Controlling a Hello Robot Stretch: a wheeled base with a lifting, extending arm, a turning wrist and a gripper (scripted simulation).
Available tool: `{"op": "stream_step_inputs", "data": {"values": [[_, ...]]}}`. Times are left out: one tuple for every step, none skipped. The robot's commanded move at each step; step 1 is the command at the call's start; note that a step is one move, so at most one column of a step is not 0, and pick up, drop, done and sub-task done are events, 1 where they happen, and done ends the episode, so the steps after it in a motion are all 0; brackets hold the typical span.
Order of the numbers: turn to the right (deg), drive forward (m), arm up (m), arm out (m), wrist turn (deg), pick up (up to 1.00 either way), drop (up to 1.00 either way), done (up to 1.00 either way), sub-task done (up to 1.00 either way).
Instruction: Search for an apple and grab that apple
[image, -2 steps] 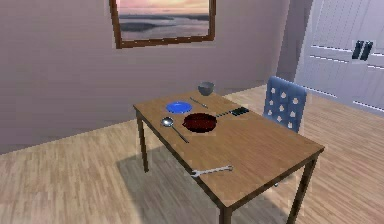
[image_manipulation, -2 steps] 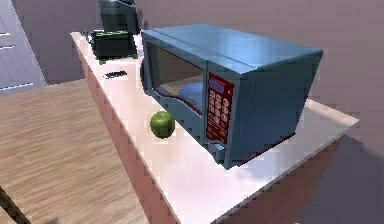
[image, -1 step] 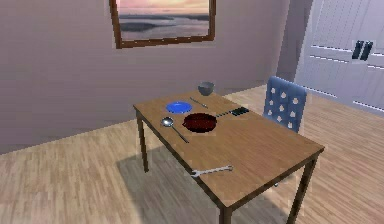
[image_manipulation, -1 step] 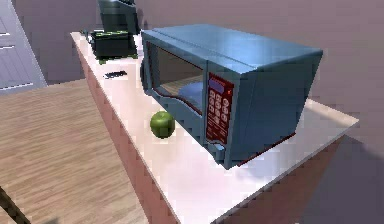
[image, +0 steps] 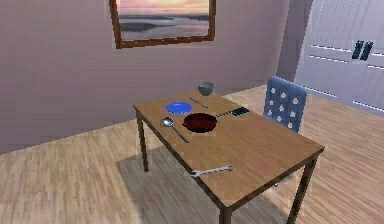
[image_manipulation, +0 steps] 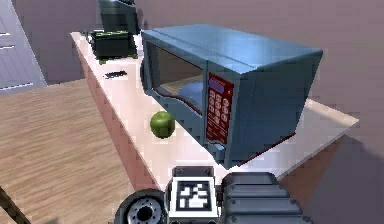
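A green apple (image_manipulation: 162, 124) lies on the pale countertop (image_manipulation: 112, 95) in the arm side view, right in front of the blue microwave (image_manipulation: 232, 85), near the counter's front edge. At that view's bottom edge a white marker square (image_manipulation: 195, 197) sits on the dark arm, and the gripper's dark body (image_manipulation: 145, 210) pokes in just left of it, below the apple and short of the counter. Its far end is cut off, so I cannot tell whether it holds anything.
Farther along the counter stand a dark toaster-like appliance (image_manipulation: 110, 44) and a small dark item (image_manipulation: 113, 74). The forward view has a wooden table (image: 262, 150) with a blue plate (image: 179, 108), a dark red bowl (image: 200, 122), a grey bowl (image: 206, 88) and cutlery, a blue chair (image: 284, 103) and a white door (image: 345, 50).
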Motion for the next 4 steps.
{"op": "stream_step_inputs", "data": {"values": [[0.0,0.0,0.0,0.3,0.0,0.0,0.0,0.0,0.0],[0.0,0.0,0.0,0.0,45.0,0.0,0.0,0.0,0.0],[0.0,0.0,0.0,0.0,45.0,0.0,0.0,0.0,0.0],[0.0,0.0,0.0,0.0,45.0,0.0,0.0,0.0,0.0]]}}
